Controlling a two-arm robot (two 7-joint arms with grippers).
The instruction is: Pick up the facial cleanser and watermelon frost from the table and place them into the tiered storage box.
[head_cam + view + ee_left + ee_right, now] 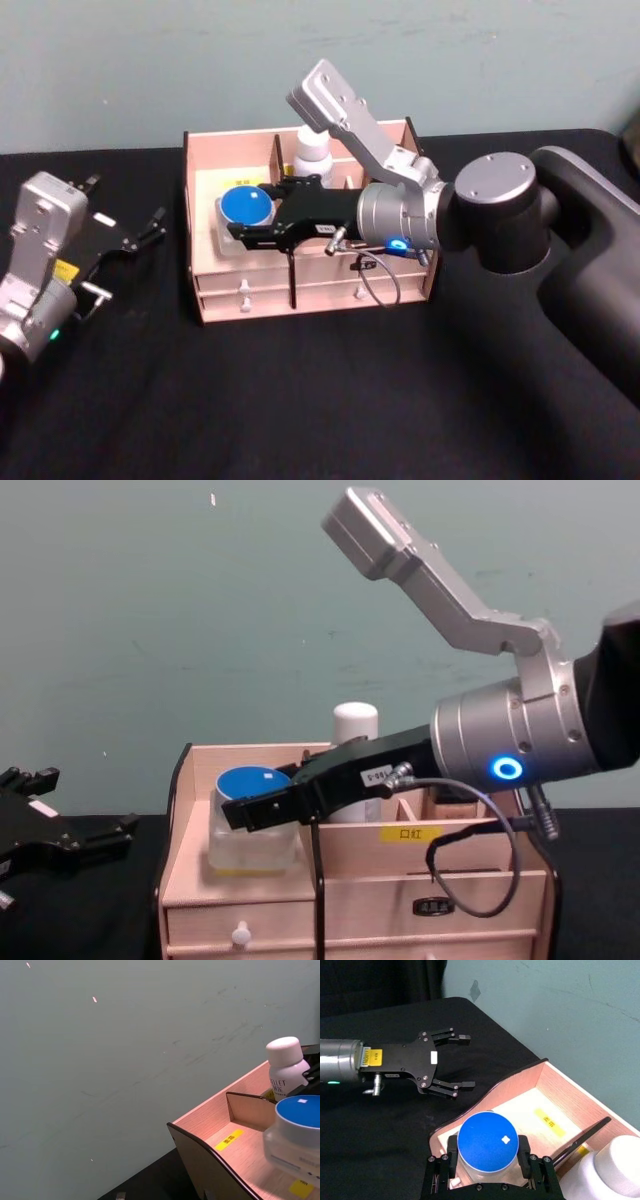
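Surface: black cloth-covered table (330,400), matte, running to a pale teal painted wall (150,70) with faint scuffs close behind the box.

Box: tiered storage box (215,290), pale wood with dark-edged curved sides, yellow labels on its floors, white-knobbed drawers along the front, standing near the wall.

Right gripper: black two-fingered right gripper (250,215) reaches across the top of the box from the robot's right, with its jaws closed on either side of a clear squat jar with a round blue lid (247,208).

Jar position: held between the right gripper's fingers inside the left-hand upper compartment; in the chest view the jar (252,820) sits low in that compartment, though whether its base touches the floor cannot be told.

White bottle: white plastic bottle with a rounded white cap (312,152), upright in the back tier, just behind the right gripper's palm and beside the dividing wall.

Left gripper: black left gripper (452,1062) hangs over the bare cloth, well apart from the right gripper and off the box's left side, with fingers spread wide and nothing between them.
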